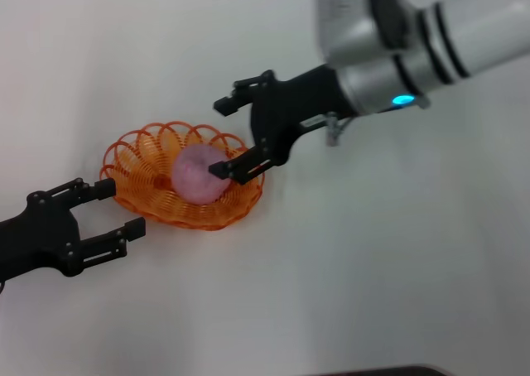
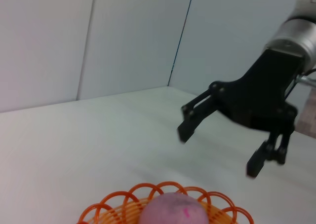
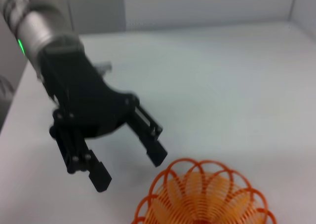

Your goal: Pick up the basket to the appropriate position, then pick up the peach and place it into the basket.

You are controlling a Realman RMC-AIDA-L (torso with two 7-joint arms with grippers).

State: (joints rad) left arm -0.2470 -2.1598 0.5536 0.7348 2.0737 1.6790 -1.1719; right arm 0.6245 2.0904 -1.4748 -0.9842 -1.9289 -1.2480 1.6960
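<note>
The orange wire basket (image 1: 142, 159) sits on the white table, left of the middle. The pink peach (image 1: 195, 175) lies inside it, toward its right side. My right gripper (image 1: 222, 139) is open and empty just above the peach and the basket's right rim, with its lower finger over the peach's right edge. My left gripper (image 1: 122, 207) is open and empty by the basket's near left rim, holding nothing. The left wrist view shows the peach (image 2: 172, 210) in the basket (image 2: 118, 202) and the right gripper (image 2: 218, 153) beyond. The right wrist view shows the basket (image 3: 207, 194) and the left gripper (image 3: 129, 169).
The white table (image 1: 381, 260) stretches all around the basket. Pale walls stand beyond the table's far edges in the left wrist view (image 2: 133, 41). A dark edge shows at the table's front (image 1: 389, 371).
</note>
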